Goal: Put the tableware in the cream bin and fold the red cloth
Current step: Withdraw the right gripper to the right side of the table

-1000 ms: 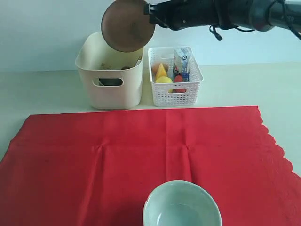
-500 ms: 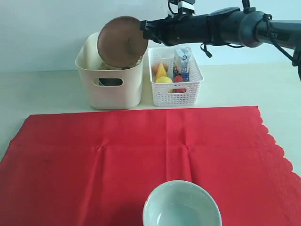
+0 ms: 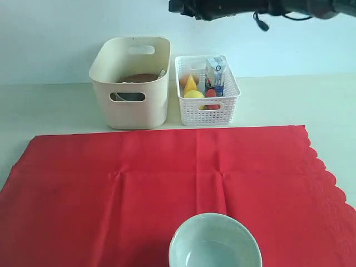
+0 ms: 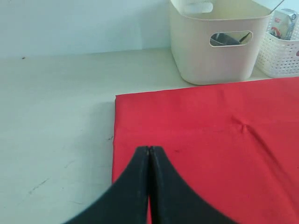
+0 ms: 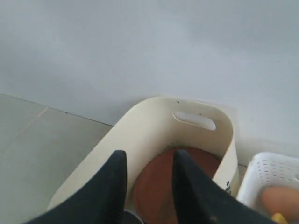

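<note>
Over the cream bin (image 3: 130, 105), the right gripper (image 5: 148, 161) hung with jaws partly spread, holding nothing, the plate (image 3: 139, 78) lying inside. Meanwhile the left gripper (image 4: 149, 154) sat pinched closed, empty, above the red cloth (image 3: 111, 178). Guessing the bowl (image 3: 215, 242) on it was next: rim grab.

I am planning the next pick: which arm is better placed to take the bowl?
Probably right. The bowl sits right of the middle of the red cloth, and the right gripper is open and empty; the left gripper is shut at the cloth's left edge.
</note>
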You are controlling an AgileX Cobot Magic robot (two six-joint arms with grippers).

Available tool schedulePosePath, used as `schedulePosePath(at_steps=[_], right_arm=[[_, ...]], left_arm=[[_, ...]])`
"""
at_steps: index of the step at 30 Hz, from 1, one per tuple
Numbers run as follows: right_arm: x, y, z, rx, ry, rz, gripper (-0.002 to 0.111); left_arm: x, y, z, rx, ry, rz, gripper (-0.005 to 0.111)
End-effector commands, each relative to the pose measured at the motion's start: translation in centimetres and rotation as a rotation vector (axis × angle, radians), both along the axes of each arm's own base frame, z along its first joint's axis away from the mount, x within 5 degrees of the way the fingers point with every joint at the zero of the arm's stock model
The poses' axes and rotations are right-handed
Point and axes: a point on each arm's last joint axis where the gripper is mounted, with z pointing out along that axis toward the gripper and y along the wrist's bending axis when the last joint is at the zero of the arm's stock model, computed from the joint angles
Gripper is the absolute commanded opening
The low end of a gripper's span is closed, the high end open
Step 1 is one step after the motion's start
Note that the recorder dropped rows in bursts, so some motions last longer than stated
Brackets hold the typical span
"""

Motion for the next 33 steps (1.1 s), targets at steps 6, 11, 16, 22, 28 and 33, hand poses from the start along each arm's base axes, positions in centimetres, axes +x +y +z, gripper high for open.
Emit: schedulePosePath(at_steps=[6, 11, 16, 22, 28, 33], right_arm=[[-6.4, -4.6, 5.5, -0.509, 0.279, -0.058, 0.031], [-9.8, -6.6, 6.6, -0.612, 0.312, -0.111, 0.022], [-13.8, -8.1, 6.0, -0.655, 0.301, -0.128, 0.014], [-18.8, -9.5, 5.0, -0.656, 0.296, -0.115, 0.004], [-24.5, -9.8, 5.6, -0.521, 0.239, -0.038, 0.004], [-27.0, -10.3, 5.0, -0.508, 0.237, -0.018, 0.000]], left_arm=[[0.0, 0.0, 0.0, -0.004, -0.007, 0.004, 0.000], [0.0, 0.0, 0.0, -0.004, -0.007, 0.004, 0.000], [0.0, 0.0, 0.0, -0.004, -0.007, 0.004, 0.000], [0.0, 0.0, 0.0, -0.004, -0.007, 0.004, 0.000], [0.0, 0.0, 0.0, -0.004, -0.007, 0.004, 0.000], [0.0, 0.0, 0.0, -0.004, -0.007, 0.004, 0.000]])
